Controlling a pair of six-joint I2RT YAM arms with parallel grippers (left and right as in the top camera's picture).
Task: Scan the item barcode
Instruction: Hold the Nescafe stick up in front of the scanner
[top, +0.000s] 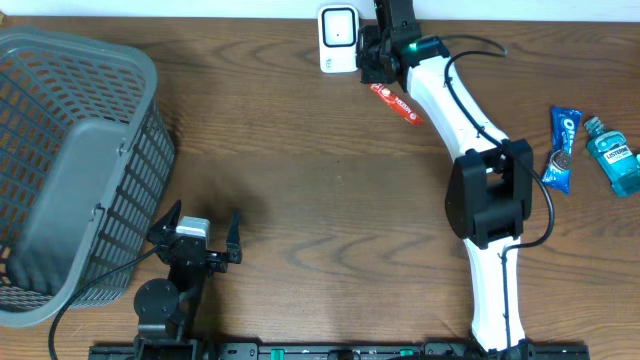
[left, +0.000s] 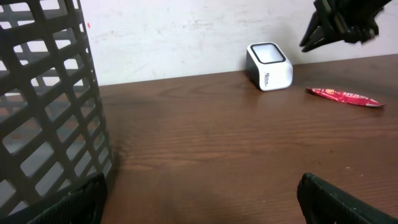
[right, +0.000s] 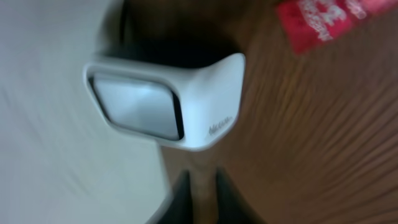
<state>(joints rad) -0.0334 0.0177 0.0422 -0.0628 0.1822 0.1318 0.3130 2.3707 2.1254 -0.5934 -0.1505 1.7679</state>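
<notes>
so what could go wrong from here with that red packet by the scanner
The red packet lies flat on the table beside the scanner, not facing its window, so the barcode may go unread. Being thin and flat, it may be hard to pick up. The right tool hangs close to the scanner and could nudge it.

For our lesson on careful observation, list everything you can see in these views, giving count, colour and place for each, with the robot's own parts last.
grey plastic lattice basket: one, grey, left side of the table
white box-shaped barcode scanner: one, white, back edge, centre
red flat foil packet: one, red, lying on the table just right of the scanner
blue biscuit packet: one, blue, far right
blue-green mouthwash bottle: one, blue-green, lying at the right edge beside the biscuit packet
brown wooden table: one, brown, under everything
left pincer: one, black, open, front left beside the basket
right pincer: one, black, raised next to the scanner
</notes>
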